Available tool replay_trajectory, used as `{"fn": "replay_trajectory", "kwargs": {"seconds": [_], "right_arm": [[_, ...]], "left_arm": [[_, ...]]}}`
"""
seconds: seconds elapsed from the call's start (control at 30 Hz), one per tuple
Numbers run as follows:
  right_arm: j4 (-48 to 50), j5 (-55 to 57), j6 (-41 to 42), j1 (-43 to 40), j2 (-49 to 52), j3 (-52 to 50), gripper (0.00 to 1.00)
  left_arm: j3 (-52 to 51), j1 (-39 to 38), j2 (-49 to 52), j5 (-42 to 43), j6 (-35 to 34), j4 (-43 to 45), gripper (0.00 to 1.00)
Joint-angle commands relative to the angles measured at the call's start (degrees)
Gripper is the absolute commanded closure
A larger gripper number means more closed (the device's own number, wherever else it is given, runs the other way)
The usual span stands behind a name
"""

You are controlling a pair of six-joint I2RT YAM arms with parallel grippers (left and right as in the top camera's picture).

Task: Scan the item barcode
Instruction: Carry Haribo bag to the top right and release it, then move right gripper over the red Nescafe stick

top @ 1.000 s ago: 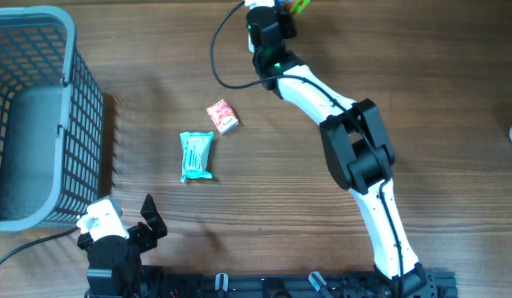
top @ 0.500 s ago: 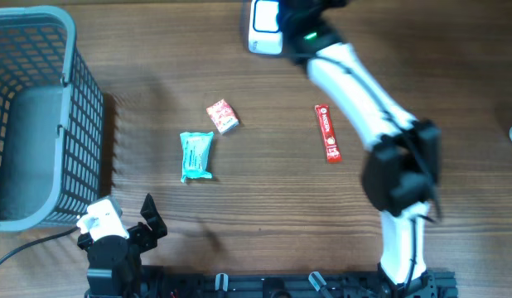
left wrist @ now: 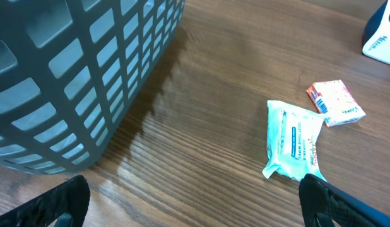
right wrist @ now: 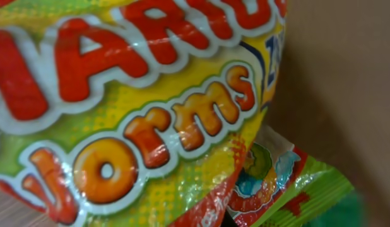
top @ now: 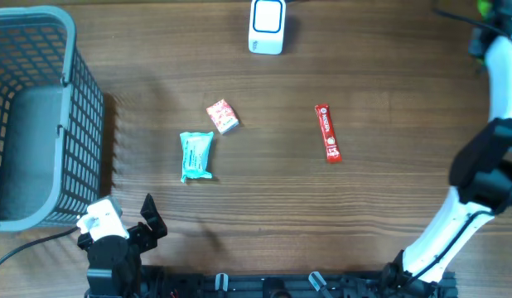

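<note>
Glossy film, yellow and green with orange lettering, fills the right wrist view: the bag [right wrist: 151,126] of gummy worms. I judge it light, soft and crinkly, with a slippery face. An edge seam looks like the place to pinch, leaving the barcode panel flat; the barcode itself does not show. The right gripper [top: 485,21] is closed down tight, apparently on that thin film, though its fingers are out of sight. Bag and gripper sit well right of the scanner [top: 266,25], at about its depth.

Counting from the near side:
- One left gripper [top: 153,220], jaws spread wide and empty, well nearer than the scanner and to its left.
- One teal packet [top: 196,156], nearer than the scanner and left of it.
- One small box [top: 222,116], just beyond the packet, toward the scanner.
- One red bar [top: 327,132], nearer than the scanner and a little right.
- One basket [top: 70,83], far left of the scanner.
- One scanner.
- One bag.
</note>
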Motion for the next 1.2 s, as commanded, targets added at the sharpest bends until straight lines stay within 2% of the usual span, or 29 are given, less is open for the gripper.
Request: {"fn": "replay_trajectory", "kwargs": {"seconds": [0.0, 0.07, 0.13, 0.17, 0.2, 0.23, 0.3, 0.43, 0.5, 0.6, 0.67, 0.8, 0.93, 1.0, 1.1, 1.17], "right_arm": [[-0.09, -10.84, 4.57, -2.47, 5.38, 0.13, 0.96], [-0.13, -10.86, 4.85, -3.61, 7.15, 0.13, 0.95], [-0.24, -10.91, 5.92, -5.55, 7.87, 0.17, 0.34], [-0.33, -11.21, 6.01, -6.12, 7.15, 0.31, 0.23], [-0.35, -11.41, 6.27, -6.49, 6.49, 0.46, 0.04], [-0.68, -11.96, 7.50, -7.08, 4.96, 0.98, 0.00], [-0.85, -14.80, 8.79, -7.43, 1.60, 1.40, 0.00], [-2.97, -27.67, 12.52, -6.32, -7.48, 1.40, 0.00], [-5.77, -35.04, 12.52, -4.39, -10.99, 1.40, 0.00], [-12.61, -40.28, 11.39, 0.90, -14.53, 1.38, 0.00], [-18.99, -40.26, 9.42, 5.90, -15.23, 1.38, 0.00], [-31.01, -40.26, -3.17, 17.86, -14.56, -0.74, 0.00], [-35.04, -37.64, -10.97, 28.48, -14.34, -7.08, 0.00], [-32.50, -30.42, -9.14, 32.57, -14.34, -10.88, 0.00], [-26.08, -15.54, 1.25, 37.57, -14.34, -17.97, 0.01], [-23.28, -13.16, 3.10, 39.54, -14.23, -21.66, 0.07]], "left_arm": [[-0.24, 0.22, -0.17, -0.57, -0.28, 0.04, 0.00], [-0.24, 0.22, -0.17, -0.57, -0.28, 0.07, 0.00], [-0.24, 0.22, -0.17, -0.57, -0.28, 0.04, 0.00], [-0.24, 0.22, -0.17, -0.55, -0.28, 0.04, 0.00], [-0.24, 0.22, -0.17, -0.57, -0.28, 0.07, 0.00], [-0.24, 0.22, -0.17, -0.57, -0.28, 0.04, 0.00], [-0.24, 0.22, -0.17, -0.55, -0.28, 0.04, 0.00], [-0.24, 0.22, -0.17, -0.57, -0.28, 0.04, 0.00], [-0.24, 0.22, -0.17, -0.57, -0.28, 0.04, 0.00], [-0.24, 0.22, -0.17, -0.57, -0.28, 0.04, 0.00], [-0.24, 0.22, -0.17, -0.55, -0.28, 0.07, 0.00], [-0.24, 0.22, -0.17, -0.57, -0.28, 0.07, 0.00], [-0.24, 0.22, -0.17, -0.57, -0.28, 0.07, 0.00], [-0.24, 0.22, -0.17, -0.57, -0.28, 0.07, 0.00], [-0.24, 0.22, -0.17, -0.57, -0.28, 0.04, 0.00], [-0.24, 0.22, -0.17, -0.57, -0.28, 0.04, 0.00]]}}
